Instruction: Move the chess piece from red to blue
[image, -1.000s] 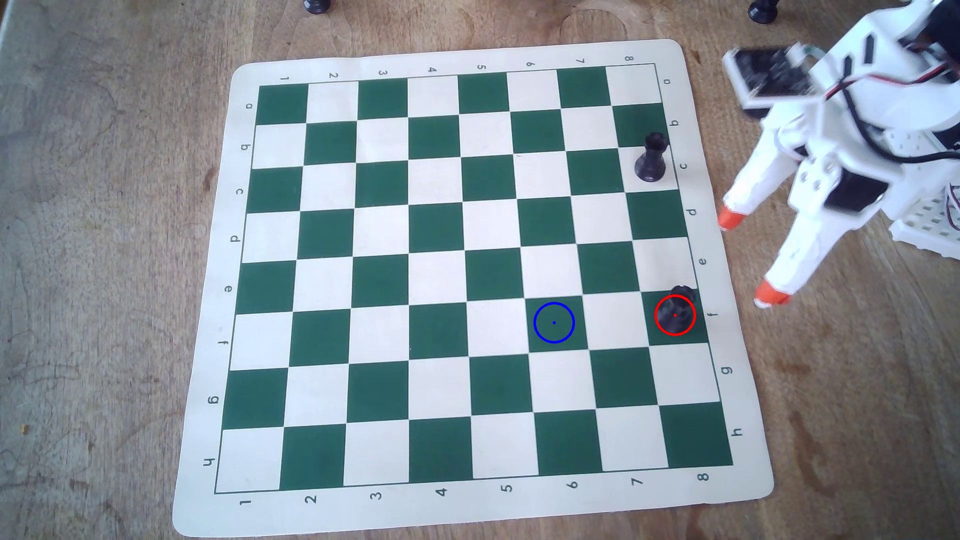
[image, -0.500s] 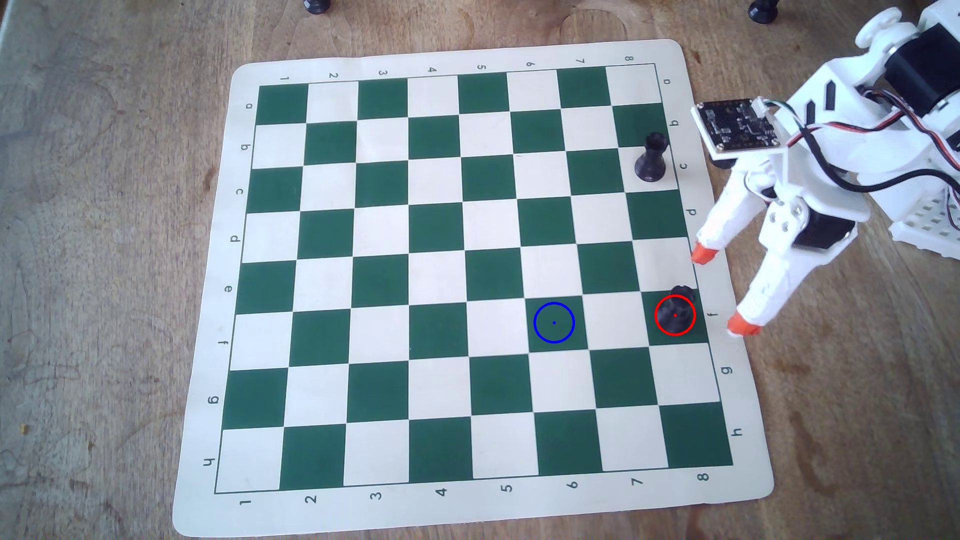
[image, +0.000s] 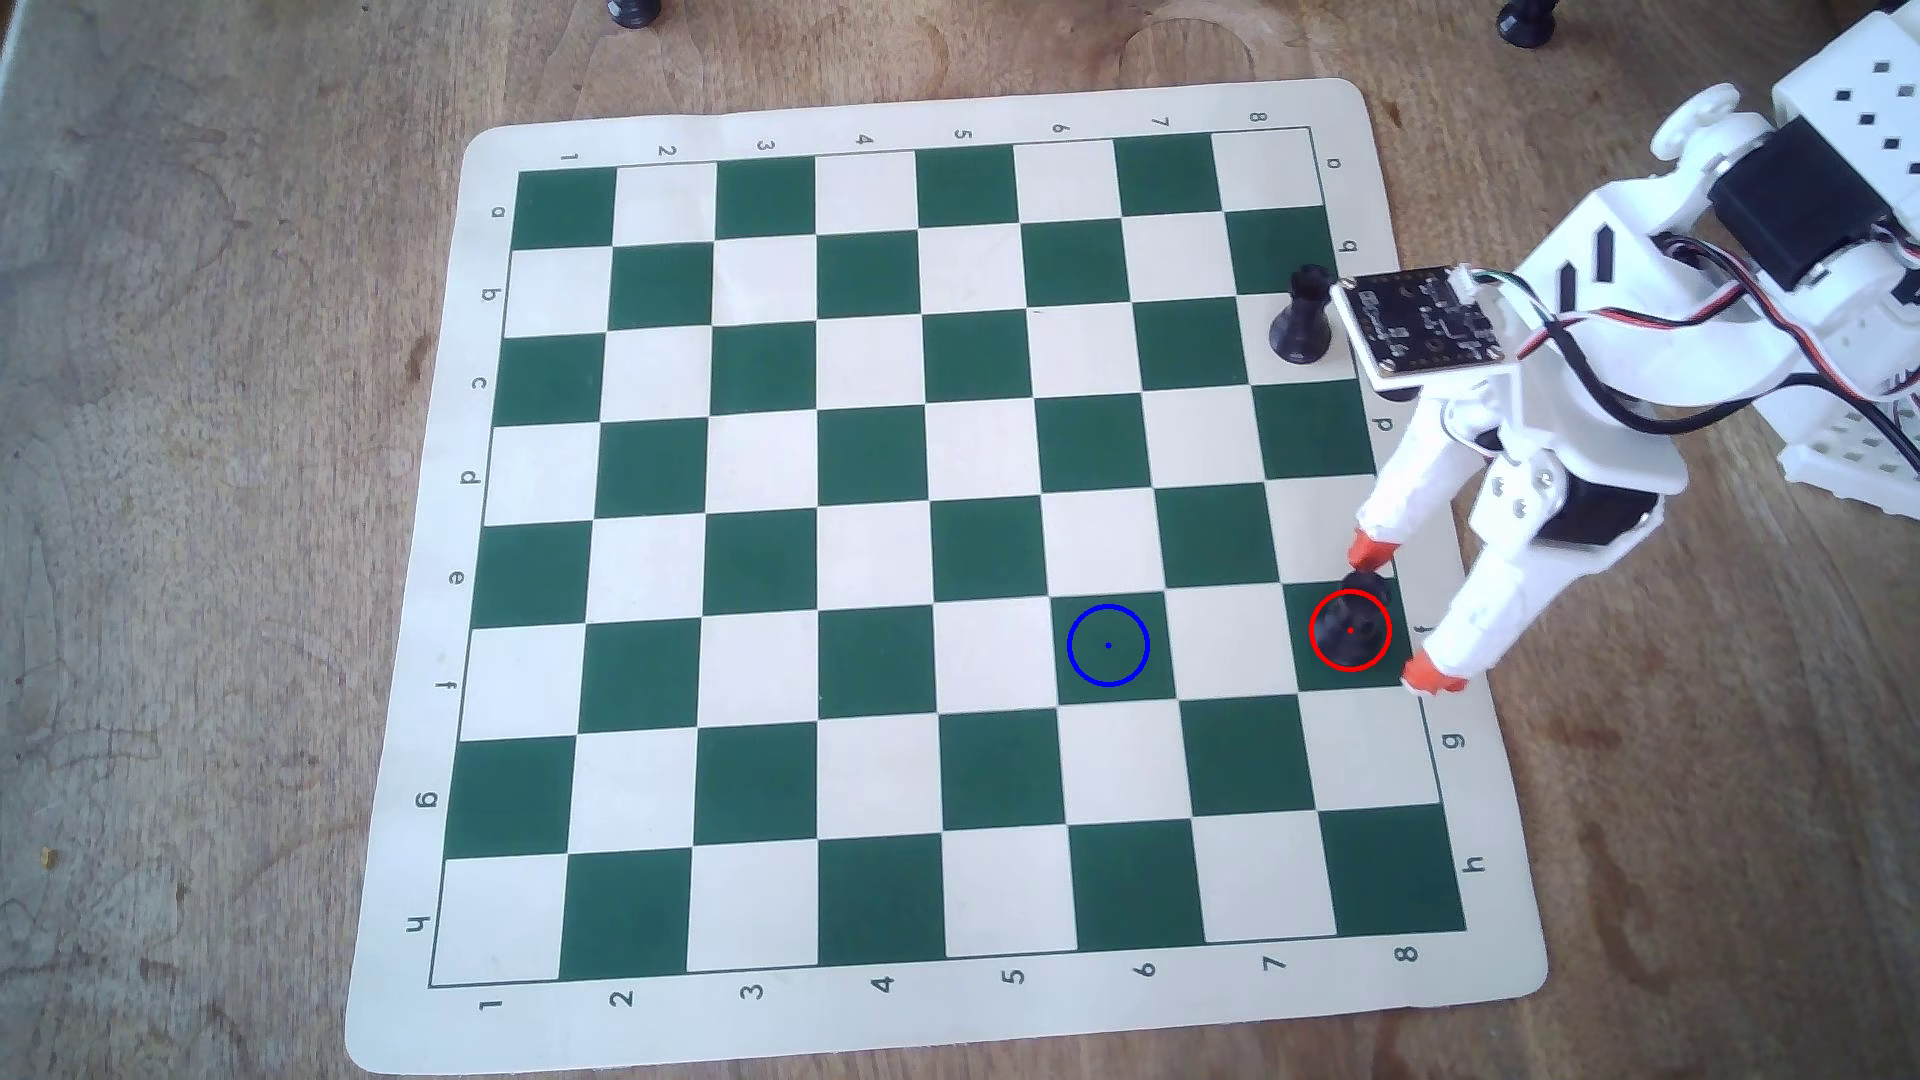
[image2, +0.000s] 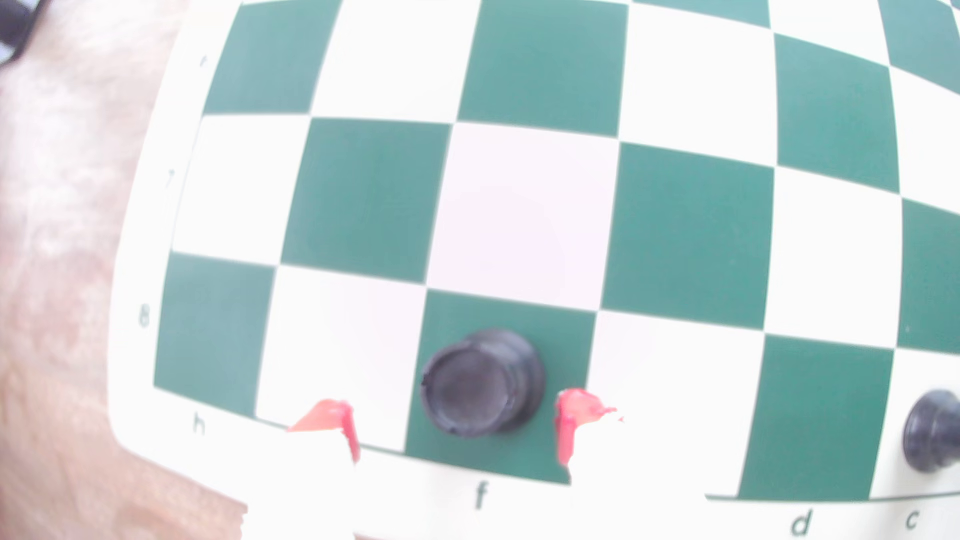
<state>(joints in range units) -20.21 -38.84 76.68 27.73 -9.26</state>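
The chess piece, a black rook (image: 1354, 620), stands upright on the dark green square f8, inside the red circle (image: 1313, 644). In the wrist view the rook (image2: 480, 389) shows from above. My gripper (image: 1405, 613) is open, its red-tipped white fingers on either side of the rook and apart from it; in the wrist view the gripper (image2: 457, 420) has one fingertip (image2: 327, 418) left of the rook and one fingertip (image2: 576, 410) right of it. The blue circle (image: 1109, 646) lies on green square f6, with nothing on it.
A twin black rook (image: 1303, 317) stands on c8 beside the wrist camera board, and also shows at the right edge of the wrist view (image2: 932, 439). Two more dark pieces (image: 634, 10) (image: 1525, 21) stand on the wooden table beyond the board (image: 416, 582). The arm's base (image: 1849, 260) is at right.
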